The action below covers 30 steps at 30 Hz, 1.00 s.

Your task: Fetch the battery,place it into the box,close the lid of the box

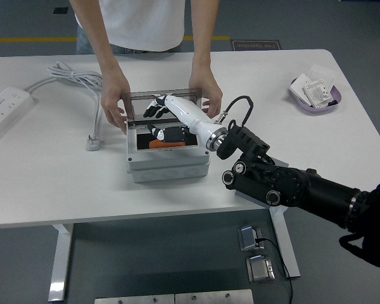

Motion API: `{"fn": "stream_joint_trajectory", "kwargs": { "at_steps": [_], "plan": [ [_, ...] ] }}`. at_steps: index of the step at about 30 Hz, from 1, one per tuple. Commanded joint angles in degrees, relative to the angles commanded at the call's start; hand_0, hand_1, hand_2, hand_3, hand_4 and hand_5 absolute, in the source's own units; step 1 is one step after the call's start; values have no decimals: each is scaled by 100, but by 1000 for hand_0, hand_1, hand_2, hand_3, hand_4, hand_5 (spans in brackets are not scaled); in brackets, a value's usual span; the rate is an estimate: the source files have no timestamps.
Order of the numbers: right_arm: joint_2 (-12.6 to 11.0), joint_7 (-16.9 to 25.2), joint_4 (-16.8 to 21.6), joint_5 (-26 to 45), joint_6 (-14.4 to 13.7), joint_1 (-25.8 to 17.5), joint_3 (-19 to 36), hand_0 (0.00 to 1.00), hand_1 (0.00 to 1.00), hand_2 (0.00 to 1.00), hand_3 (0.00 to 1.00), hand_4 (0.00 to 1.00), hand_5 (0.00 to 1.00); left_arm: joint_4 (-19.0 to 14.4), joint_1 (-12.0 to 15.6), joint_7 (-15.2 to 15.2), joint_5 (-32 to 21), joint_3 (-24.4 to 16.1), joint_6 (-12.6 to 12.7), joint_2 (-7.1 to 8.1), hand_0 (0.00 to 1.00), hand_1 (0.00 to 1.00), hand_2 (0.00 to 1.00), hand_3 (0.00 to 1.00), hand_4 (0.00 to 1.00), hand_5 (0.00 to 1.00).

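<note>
An orange battery (166, 144) lies flat inside the grey box (169, 168) at the table's middle. My right hand (156, 120), white-shelled with black fingers (153, 110), hovers over the box's opening; its fingers are spread above the battery and hold nothing. The box's clear lid (162, 95) stands upright at the far side. A person across the table steadies it with one hand (114, 106) at the left corner and the other hand (206, 94) at the right corner. My black right forearm (285, 183) reaches in from the lower right.
A white power strip (6, 105) lies at the far left, with its coiled cable (73, 76) and a plug (94, 142) left of the box. A purple dish (315, 95) with white packets sits at the back right.
</note>
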Motion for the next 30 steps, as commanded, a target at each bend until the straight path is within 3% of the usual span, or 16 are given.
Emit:
{"fn": "stream_joint_trajectory", "kwargs": {
  "at_steps": [9,12,15,19,30],
  "plan": [
    [-720,-136,1069,678,128,-68,277,721,614,625,600,639,130,9,77,21,-58,-36,8,-4,734,755,735,766,649,423],
    [-845,-197,1413,751,178,38,388,721,614,625,600,639,130,11,87,44,-7,-94,4,-7,734,755,735,766,649,423],
    [-860,-249,1498,765,224,230,463,719,604,624,599,655,140,12,80,62,38,-143,1,2,734,755,735,762,641,416],
    [-768,-263,1180,851,298,531,412,719,604,624,599,655,140,9,53,66,49,-153,-2,22,734,755,735,762,641,416],
    [-402,-123,-190,1507,545,1148,-15,720,604,634,605,665,149,-11,-53,77,127,-143,-7,53,735,754,734,758,639,413]
  ]
}}
